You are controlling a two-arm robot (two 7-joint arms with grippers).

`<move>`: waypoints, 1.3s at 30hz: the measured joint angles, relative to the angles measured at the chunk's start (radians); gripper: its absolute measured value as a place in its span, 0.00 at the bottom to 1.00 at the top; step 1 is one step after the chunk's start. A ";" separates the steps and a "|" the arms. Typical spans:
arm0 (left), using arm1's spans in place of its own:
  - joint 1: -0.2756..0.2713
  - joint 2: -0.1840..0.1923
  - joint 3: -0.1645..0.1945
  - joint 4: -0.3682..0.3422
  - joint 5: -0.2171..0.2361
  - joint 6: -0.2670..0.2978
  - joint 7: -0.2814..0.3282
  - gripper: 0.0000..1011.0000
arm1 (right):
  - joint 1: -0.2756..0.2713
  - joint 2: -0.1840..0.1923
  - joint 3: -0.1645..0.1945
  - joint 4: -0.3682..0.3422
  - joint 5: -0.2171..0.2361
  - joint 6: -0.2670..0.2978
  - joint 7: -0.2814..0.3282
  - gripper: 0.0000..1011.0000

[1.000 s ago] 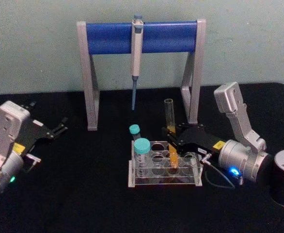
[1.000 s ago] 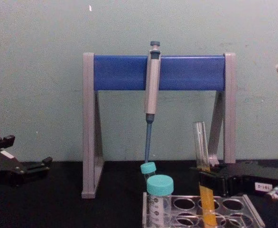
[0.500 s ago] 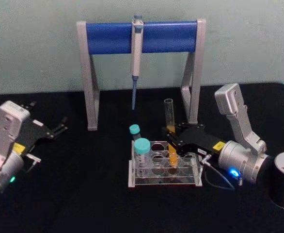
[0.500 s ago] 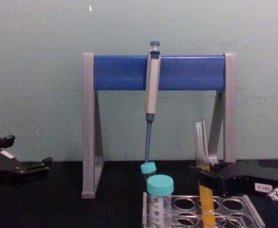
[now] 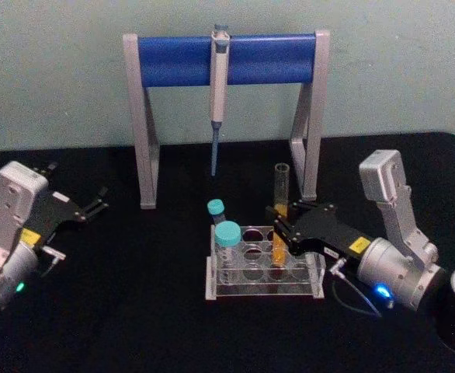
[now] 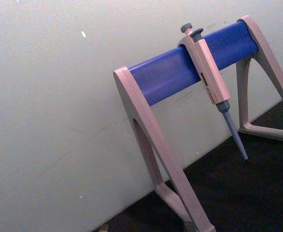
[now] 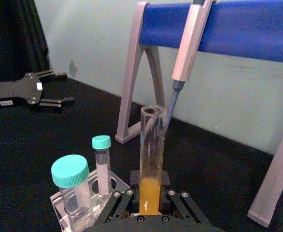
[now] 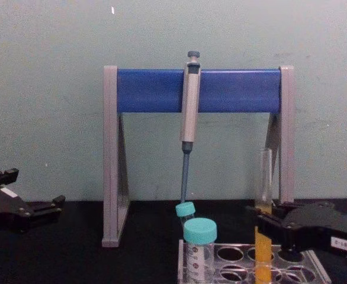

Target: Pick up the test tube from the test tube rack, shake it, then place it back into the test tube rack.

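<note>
test tube (image 5: 279, 190) upright, mouth up | right end effector (image 5: 282, 225) clamping it

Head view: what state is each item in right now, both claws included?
test tube: uncapped, upright, orange liquid in lower half, bottom in a hole of the rack.
right claw: shut on the test tube.
left claw: open, parked at the left.
rack: holds three tubes.
capped tubes: lids on, standing in the rack.
pipette: hanging on the stand.
</note>
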 joint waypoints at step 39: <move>0.000 0.000 0.000 0.000 0.000 0.000 0.000 0.99 | -0.020 -0.011 0.094 -0.133 -0.018 -0.082 -0.006 0.23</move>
